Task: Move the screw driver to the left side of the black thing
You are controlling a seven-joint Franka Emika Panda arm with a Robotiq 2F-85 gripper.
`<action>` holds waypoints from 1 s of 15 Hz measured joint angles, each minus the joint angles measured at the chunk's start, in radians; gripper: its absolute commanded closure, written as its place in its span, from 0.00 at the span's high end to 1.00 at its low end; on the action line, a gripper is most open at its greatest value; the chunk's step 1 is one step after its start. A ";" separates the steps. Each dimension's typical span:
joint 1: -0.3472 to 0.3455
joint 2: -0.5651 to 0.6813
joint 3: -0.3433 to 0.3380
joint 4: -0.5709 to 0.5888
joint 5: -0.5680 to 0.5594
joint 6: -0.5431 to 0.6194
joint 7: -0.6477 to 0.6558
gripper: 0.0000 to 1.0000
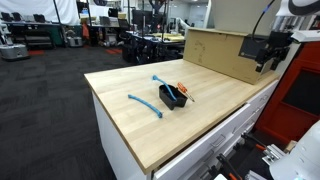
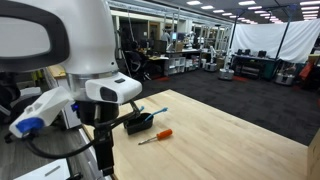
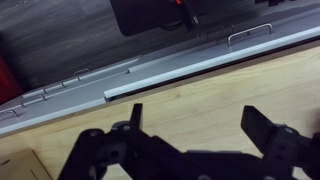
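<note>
Position: the gripper (image 1: 268, 55) hangs high off the far end of the desk (image 1: 200, 125), in front of the cardboard box (image 1: 215, 50) and well apart from the work. In the wrist view the jaws stand spread wide with nothing between them.

Task item: the screw driver (image 2: 157, 135) lies flat on the desk just beside the black thing (image 2: 138, 122). In an exterior view its orange handle (image 1: 183, 92) sits against the tray's wall. Whether the two actually touch cannot be told. One blue strip lies on the tray's other side, another in the tray.

Handling, as judged: a light, rigid tool, unlikely to be damaged. The thin metal shaft is smooth, and a grip there would be likely to slip or swing. The handle is thicker and offers the better hold, taken across its middle so the tool stays level. The round handle may roll as the jaws close, and the tray's closeness leaves little room on that side.

Status: transfer not begun.
</note>
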 measured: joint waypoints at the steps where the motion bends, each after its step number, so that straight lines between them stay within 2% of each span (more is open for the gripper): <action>1: 0.004 0.002 0.000 0.000 0.006 0.005 0.001 1.00; 5: 0.050 0.038 0.006 0.000 0.045 0.069 0.030 1.00; 9: 0.095 0.111 0.034 0.001 0.114 0.213 0.089 1.00; 15: 0.148 0.232 0.164 0.009 0.145 0.377 0.227 1.00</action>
